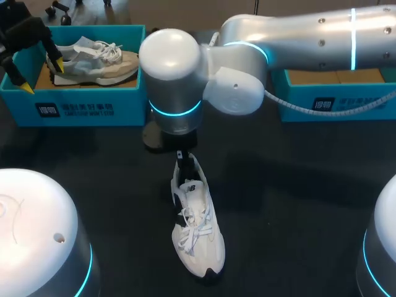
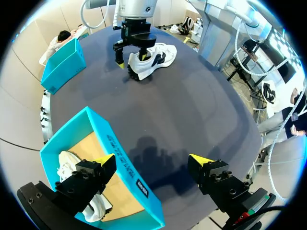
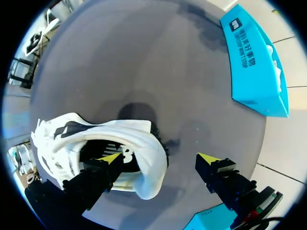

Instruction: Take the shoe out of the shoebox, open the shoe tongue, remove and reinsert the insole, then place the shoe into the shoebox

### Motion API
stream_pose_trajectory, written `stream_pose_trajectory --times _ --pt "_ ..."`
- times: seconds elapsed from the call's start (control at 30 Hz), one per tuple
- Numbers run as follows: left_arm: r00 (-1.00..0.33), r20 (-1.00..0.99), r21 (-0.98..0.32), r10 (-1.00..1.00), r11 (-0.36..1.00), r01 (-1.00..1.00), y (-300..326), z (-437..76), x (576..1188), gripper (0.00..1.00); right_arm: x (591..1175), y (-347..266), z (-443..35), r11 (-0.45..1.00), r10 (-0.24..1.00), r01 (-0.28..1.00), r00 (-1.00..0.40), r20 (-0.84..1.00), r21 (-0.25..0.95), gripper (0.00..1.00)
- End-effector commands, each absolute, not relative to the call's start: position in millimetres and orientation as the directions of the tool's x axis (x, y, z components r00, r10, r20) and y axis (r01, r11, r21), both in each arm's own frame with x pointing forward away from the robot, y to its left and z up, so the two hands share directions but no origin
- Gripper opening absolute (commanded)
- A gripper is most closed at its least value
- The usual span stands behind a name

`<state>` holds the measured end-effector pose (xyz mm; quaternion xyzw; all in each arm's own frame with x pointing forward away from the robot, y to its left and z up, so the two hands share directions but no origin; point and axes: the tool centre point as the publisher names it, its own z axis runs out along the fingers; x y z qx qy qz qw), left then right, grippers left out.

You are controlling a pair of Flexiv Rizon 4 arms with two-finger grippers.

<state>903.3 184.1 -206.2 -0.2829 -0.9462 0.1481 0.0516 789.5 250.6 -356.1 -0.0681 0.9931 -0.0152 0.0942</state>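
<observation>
A white shoe (image 1: 195, 226) lies on the dark table, toe toward the front edge. My right arm's wrist (image 1: 174, 86) hangs over its heel and hides all but one finger in the head view. In the right wrist view my right gripper (image 3: 160, 158) is open: one finger sits inside the opening of the white shoe (image 3: 67, 136), the other outside past the heel. The left blue shoebox (image 1: 80, 110) holds a grey and beige shoe (image 1: 93, 59). My left gripper (image 1: 43, 77) hovers open over that box's left end, nothing between its fingers (image 2: 152, 160).
A second blue shoebox (image 1: 337, 102) stands at the back right, partly hidden behind my right arm. In the left wrist view the box rim (image 2: 120, 158) lies under the gripper, and the white shoe (image 2: 153, 60) is far ahead.
</observation>
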Motion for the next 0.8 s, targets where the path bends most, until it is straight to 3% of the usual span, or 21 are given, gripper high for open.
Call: stream_pose_trajectory --times 0.03,0.4,0.8 --pt "-0.834 0.016 -0.308 0.552 0.796 0.521 184 -206 904 1.0 793 253 -366 0.989 -0.149 -0.144 -0.971 -0.186 -0.039 1.0" --pt "-0.834 0.016 -0.308 0.552 0.796 0.521 184 -206 904 1.0 796 253 -381 0.989 -0.146 -0.141 -0.979 -0.145 -0.045 1.0" --pt "-0.834 0.016 -0.308 0.552 0.796 0.521 184 -206 904 1.0 793 249 -390 0.988 -0.152 -0.148 -0.983 -0.099 -0.047 0.83"
